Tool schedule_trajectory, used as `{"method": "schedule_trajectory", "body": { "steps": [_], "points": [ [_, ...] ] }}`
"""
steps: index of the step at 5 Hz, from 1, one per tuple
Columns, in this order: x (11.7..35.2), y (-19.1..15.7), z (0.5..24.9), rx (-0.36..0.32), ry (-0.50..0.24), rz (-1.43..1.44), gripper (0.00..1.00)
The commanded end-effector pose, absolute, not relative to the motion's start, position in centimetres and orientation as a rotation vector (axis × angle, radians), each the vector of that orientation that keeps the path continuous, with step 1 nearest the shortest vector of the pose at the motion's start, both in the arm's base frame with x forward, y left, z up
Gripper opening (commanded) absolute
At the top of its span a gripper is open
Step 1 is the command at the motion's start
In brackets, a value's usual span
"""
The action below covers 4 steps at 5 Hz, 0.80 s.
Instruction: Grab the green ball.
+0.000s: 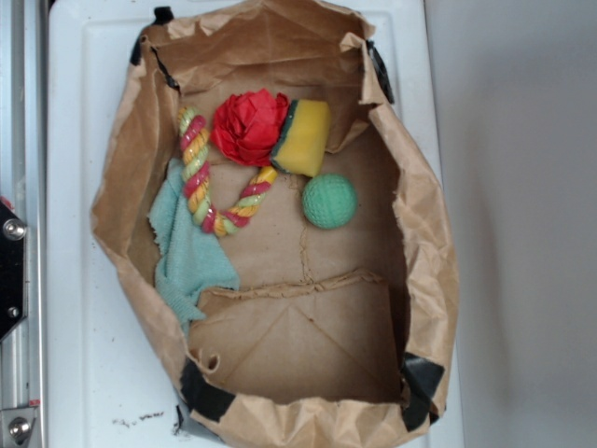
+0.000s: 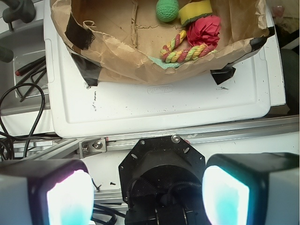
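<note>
- Green ball (image 1: pixel 329 201) sitting on the floor of the brown paper bag (image 1: pixel 424 243), right of centre in the exterior view, free of any grip.
- Just off the ball's 11 o'clock: yellow sponge (image 1: pixel 303 138), tilted, close to the ball, contact hard to judge.
- Red ruffled toy (image 1: pixel 248 127) pressed against the sponge's 9 o'clock side.
- Striped rope loop (image 1: pixel 207 182) curling from the red toy's 8 o'clock, pink, yellow and green strands, lying partly on the teal cloth (image 1: pixel 189 257) along the bag's left wall.
- Bag resting on a white tray (image 1: pixel 79 299), black tape (image 1: pixel 203 390) at the corners.
- Over to the wrist view: gripper (image 2: pixel 147 197) outside the bag, well apart from the ball (image 2: pixel 167 10), which shows up at 12 o'clock near the top edge.
- Two glowing fingertips (image 2: pixel 70 199) set wide apart at the bottom of the frame, nothing between them.
- Black cables (image 2: pixel 23 101) at 9 o'clock, beside the tray.
</note>
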<state>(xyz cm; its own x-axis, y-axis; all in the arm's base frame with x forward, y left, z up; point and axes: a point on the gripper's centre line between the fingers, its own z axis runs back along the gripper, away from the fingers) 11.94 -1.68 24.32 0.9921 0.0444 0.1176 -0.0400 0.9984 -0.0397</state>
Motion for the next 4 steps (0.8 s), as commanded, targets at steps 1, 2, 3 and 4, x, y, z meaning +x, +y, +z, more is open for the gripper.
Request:
{"method": "schedule_trajectory", "body": {
  "steps": [1, 2, 3, 4],
  "points": [
    [11.9, -1.7, 24.3, -0.037, -0.119, 0.042, 1.0],
    [15.8, -1.9, 24.2, -0.058, -0.141, 0.087, 1.0],
    [19.1, -1.9, 24.3, -0.072, -0.193, 0.09, 1.0],
    [22.5, -0.9, 23.3, -0.158, -0.291, 0.104, 1.0]
  ]
}}
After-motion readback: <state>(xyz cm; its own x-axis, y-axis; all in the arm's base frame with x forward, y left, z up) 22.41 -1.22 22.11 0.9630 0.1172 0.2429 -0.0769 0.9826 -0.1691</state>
